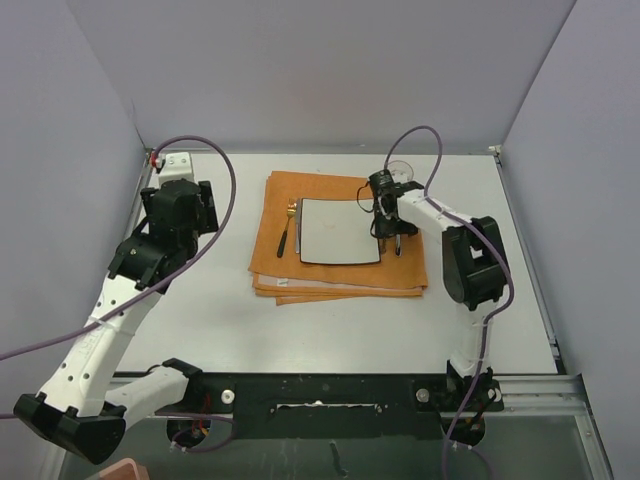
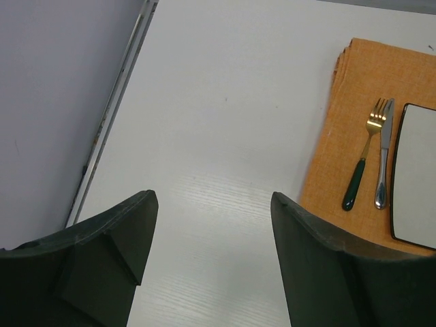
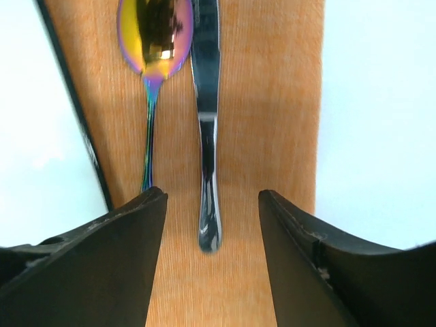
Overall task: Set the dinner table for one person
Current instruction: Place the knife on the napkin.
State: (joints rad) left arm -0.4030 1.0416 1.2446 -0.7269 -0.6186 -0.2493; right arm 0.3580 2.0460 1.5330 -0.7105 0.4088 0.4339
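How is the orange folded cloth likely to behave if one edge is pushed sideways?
The orange cloth is probably soft: its stacked layers show uneven edges, so it would likely wrinkle rather than slide whole. The plate, fork and spoon lie on it; their weight may pin the middle, and they could shift if it bunches.

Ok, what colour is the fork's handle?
Dark green on the fork; clearest in the left wrist view.

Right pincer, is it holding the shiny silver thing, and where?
No, nothing is held. The right pincer stands open; the silver utensil lies free on the orange cloth below it.
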